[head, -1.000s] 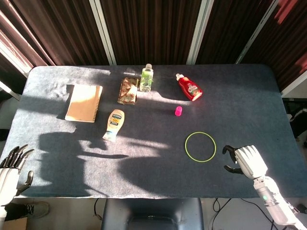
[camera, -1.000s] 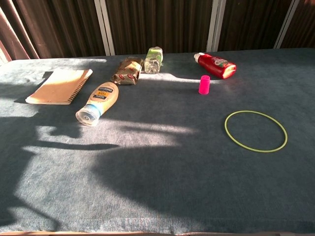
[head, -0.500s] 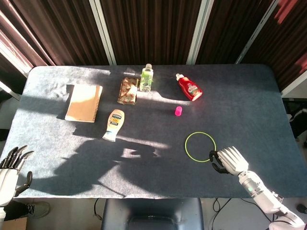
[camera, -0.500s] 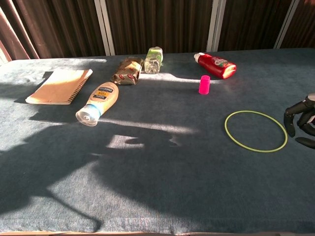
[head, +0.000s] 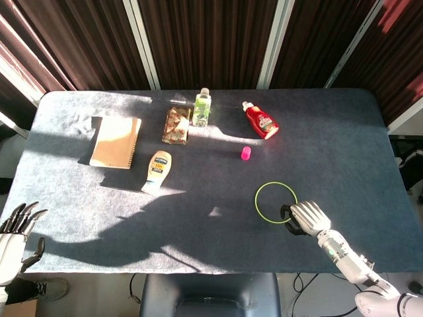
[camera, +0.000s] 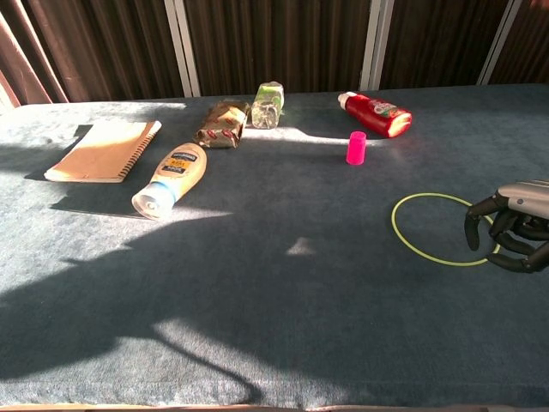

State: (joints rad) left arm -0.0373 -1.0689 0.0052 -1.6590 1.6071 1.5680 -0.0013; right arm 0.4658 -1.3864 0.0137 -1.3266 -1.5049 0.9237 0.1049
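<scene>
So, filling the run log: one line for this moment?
right hand over green ring's near edge, curled | left hand off table, open

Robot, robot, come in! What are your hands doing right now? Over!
Right hand at green ring's near edge, fingers curled, holding nothing. Left hand open, off table's corner. Nothing between hand and ring.

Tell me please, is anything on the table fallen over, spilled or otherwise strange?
Three bottles lie on their sides: the cream squeeze bottle with the pale cap beside the spiral notebook, the clear bottle with the green label, and the red sauce bottle at the far edge. The small pink cap stands alone, off any bottle. No spill shows.
</scene>
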